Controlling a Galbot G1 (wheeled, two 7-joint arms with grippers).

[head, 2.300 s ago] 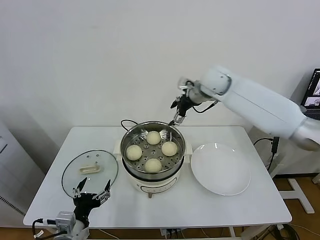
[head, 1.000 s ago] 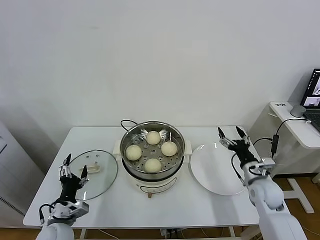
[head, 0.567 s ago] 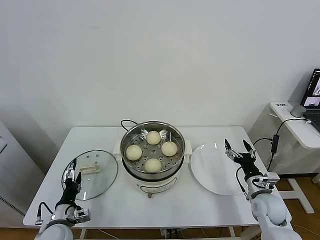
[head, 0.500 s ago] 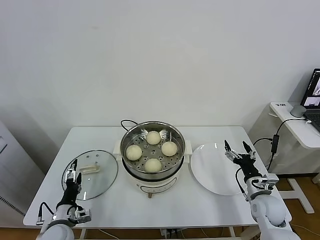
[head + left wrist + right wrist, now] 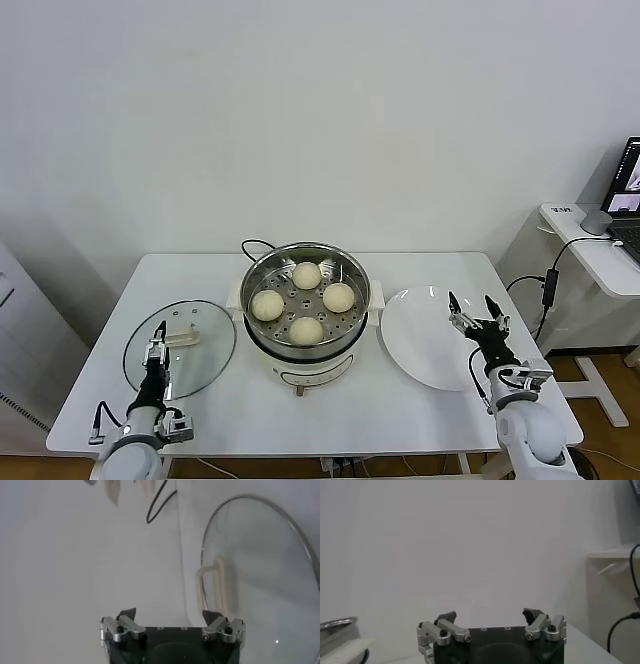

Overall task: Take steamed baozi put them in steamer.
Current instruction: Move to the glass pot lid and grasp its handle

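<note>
The steamer (image 5: 300,355), a shiny steel pot on a cream-white base, stands mid-table. Several round cream-white baozi lie on its perforated tray, among them one at the back (image 5: 307,275), one at the left (image 5: 268,305) and one at the front (image 5: 306,329). My left gripper (image 5: 157,338) is open and empty, low at the front left over the glass lid; its own view shows it (image 5: 170,617) spread wide. My right gripper (image 5: 470,306) is open and empty at the plate's right edge; it also shows in the right wrist view (image 5: 490,616).
A flat white plate (image 5: 425,345) lies bare to the right of the steamer. A round glass lid (image 5: 195,355) with a cream handle (image 5: 212,587) lies to the left. A black cord (image 5: 250,243) runs behind the pot. A side desk with a laptop (image 5: 625,190) stands at the far right.
My right arm has left the steamer's back rim and come down beside the plate. Both grippers have sunk, still open. The baozi have not moved.
</note>
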